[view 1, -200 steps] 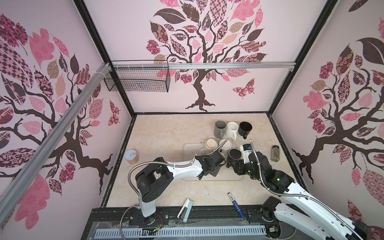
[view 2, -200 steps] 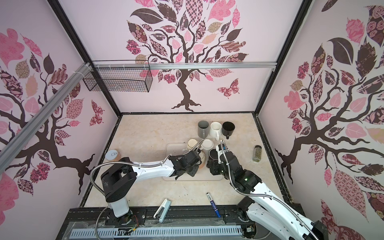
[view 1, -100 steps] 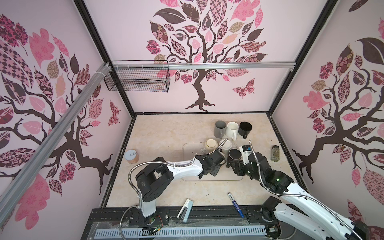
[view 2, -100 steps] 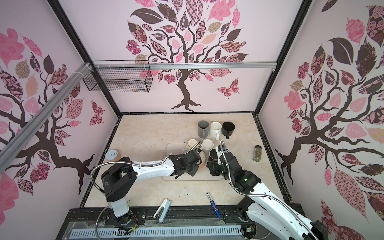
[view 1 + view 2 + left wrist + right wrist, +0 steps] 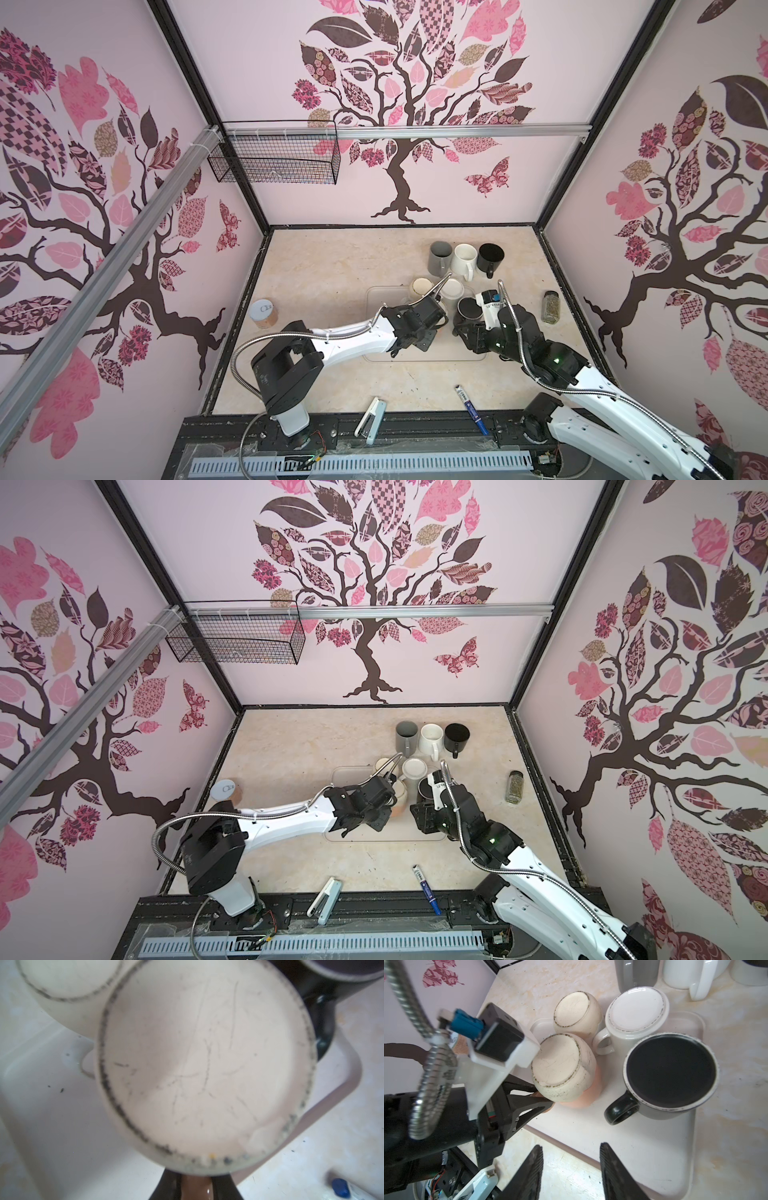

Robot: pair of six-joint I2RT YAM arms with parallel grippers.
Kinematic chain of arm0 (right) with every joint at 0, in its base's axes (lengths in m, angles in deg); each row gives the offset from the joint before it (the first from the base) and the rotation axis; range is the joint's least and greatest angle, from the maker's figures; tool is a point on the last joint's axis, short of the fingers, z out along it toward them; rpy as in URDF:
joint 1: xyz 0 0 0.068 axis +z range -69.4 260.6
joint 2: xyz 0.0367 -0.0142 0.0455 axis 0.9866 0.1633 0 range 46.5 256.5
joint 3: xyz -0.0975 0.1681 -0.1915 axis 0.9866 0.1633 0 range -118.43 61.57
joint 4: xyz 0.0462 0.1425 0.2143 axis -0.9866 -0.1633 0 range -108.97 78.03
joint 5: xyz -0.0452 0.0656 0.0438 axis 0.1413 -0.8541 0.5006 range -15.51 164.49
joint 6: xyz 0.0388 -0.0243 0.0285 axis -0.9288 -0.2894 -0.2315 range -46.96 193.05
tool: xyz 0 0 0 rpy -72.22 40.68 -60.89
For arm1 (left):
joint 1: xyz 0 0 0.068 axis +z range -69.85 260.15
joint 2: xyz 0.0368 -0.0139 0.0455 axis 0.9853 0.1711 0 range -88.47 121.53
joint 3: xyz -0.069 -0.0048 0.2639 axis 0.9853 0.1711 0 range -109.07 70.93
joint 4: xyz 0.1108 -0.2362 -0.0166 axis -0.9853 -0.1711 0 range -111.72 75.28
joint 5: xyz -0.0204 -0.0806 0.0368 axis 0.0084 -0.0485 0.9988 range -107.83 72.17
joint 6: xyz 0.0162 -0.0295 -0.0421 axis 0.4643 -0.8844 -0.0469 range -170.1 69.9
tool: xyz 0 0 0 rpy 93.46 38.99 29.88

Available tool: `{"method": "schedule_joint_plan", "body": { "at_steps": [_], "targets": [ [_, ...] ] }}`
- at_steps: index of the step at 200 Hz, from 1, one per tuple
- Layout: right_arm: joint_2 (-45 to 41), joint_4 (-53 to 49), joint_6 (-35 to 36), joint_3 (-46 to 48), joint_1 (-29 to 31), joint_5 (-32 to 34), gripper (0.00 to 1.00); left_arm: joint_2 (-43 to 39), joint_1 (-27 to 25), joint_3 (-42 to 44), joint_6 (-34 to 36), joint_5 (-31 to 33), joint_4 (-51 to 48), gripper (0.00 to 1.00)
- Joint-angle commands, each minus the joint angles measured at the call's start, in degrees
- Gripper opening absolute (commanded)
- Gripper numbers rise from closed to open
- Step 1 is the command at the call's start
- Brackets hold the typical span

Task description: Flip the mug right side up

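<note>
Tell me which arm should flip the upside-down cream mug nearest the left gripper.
Left. The left gripper is closed on the side of the upside-down cream mug, which sits base up on the tray. The right gripper hangs open and empty, apart from that mug.

Left gripper (image 5: pixel 543 1099) pinched closed, reaching low and forward, right gripper (image 5: pixel 571 1148) jaws apart, hovering nearby

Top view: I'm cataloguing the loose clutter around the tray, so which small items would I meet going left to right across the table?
In a top view: white-lidded jar → white stapler → blue-capped marker → spice jar.
</note>
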Motion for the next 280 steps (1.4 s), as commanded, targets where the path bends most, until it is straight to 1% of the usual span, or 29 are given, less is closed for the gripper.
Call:
{"method": "schedule_joint_plan", "body": {
  "at_steps": [1,27,59,89,110,127,157,185,198,199,204,222,237,257,280],
  "targets": [
    [-1.12,2.55,-1.58,0.06,0.22,-3.53,0.48,-5.79,0.37,-0.44,0.68,2.55,2.72,0.00],
    [-2.93,6.60,-4.11,1.63,0.23,-7.34,0.48,-10.94,0.39,-0.05,0.26,3.57,2.59,0.00],
    [-4.69,18.20,-10.47,6.38,0.29,-14.09,0.48,-18.24,0.47,0.36,-0.65,2.30,5.48,0.00],
    [-4.09,27.81,-14.31,9.60,0.24,-18.03,0.48,-21.35,0.54,-1.83,-0.87,1.27,6.08,0.00],
    [-3.98,36.78,-19.02,12.51,0.28,-19.95,0.51,-23.42,0.75,-2.47,-2.28,-0.26,8.42,0.00],
    [-3.81,46.19,-23.46,15.24,0.22,-19.89,0.53,-25.63,0.81,-1.54,-4.26,-1.35,11.87,0.00],
    [-1.51,63.19,-30.16,18.94,0.29,-18.05,0.54,-29.44,1.18,1.89,-9.94,-3.90,20.36,0.00],
    [1.84,78.32,-36.25,22.22,0.25,-15.85,0.53,-32.51,1.99,7.02,-16.92,-8.15,32.05,0.00],
    [3.61,84.97,-37.93,23.20,0.24,-15.41,0.53,-33.26,2.66,9.23,-20.16,-10.75,36.68,0.00],
    [3.77,85.37,-38.07,23.22,0.22,-15.38,0.53,-33.36,2.66,9.30,-20.24,-10.84,38.44,0.00],
    [4.37,87.31,-38.67,23.47,0.21,-15.20,0.53,-33.51,2.75,10.14,-21.32,-11.42,40.42,0.00],
    [6.86,95.31,-40.60,24.02,0.27,-14.82,0.53,-33.28,3.09,10.91,-24.18,-12.98,42.62,0.00],
    [8.40,98.95,-41.67,23.23,0.24,-15.00,0.53,-33.15,3.38,12.09,-26.17,-14.50,45.07,0.00],
    [10.55,101.20,-42.34,21.62,0.29,-15.35,0.53,-33.05,3.37,13.92,-27.31,-15.51,49.29,0.00],
    [13.21,102.69,-42.87,19.37,0.20,-15.92,0.53,-32.42,3.41,14.70,-28.05,-16.15,50.26,0.00]
  ]
}}
